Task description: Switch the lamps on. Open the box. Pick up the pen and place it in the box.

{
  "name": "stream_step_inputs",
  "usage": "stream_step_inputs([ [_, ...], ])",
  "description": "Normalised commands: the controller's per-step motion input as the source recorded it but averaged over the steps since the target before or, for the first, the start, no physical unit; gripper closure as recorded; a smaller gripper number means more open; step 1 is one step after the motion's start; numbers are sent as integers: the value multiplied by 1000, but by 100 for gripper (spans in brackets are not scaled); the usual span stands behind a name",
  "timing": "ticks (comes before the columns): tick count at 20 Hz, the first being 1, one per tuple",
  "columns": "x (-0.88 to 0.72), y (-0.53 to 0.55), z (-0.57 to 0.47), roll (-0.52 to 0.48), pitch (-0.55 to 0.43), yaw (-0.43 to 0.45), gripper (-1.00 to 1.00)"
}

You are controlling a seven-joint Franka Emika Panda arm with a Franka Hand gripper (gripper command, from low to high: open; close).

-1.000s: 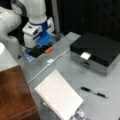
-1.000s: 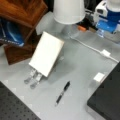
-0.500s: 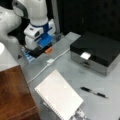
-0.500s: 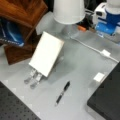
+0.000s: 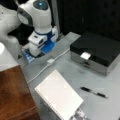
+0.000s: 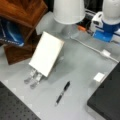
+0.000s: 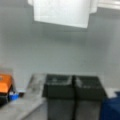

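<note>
The box (image 5: 100, 50) sits shut at the right of a front view, black lid down over silver-grey sides with its small white latch (image 5: 85, 55) at the front, so its inside cannot be seen. The pen (image 5: 93, 92), slim and black with a silver middle band, lies flat on the grey surface (image 5: 67, 65) at lower right, well apart from the box, and at lower centre in a front view (image 6: 62, 93). The tool (image 7: 73, 86) fills the wrist view's bottom, its dark fingers (image 7: 58, 86) pressed together on nothing, beside a small orange item (image 7: 5, 82); the white block on the lamp's cord lies at top centre, the white cord (image 5: 47, 66) running across the surface.
</note>
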Motion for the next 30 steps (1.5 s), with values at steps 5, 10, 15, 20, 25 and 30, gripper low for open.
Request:
stream_step_inputs([
  [5,-570,-83,-501,82,-433,-79,100],
  [10,-636,-145,-525,57,-450,-74,100],
  [15,-658,-204,-518,36,-498,-56,100],
  [20,-695,-210,-404,20,-526,0,100],
  [25,-728,-217,-402,10,-544,33,100],
  [30,-759,-186,-473,13,-565,53,100],
])
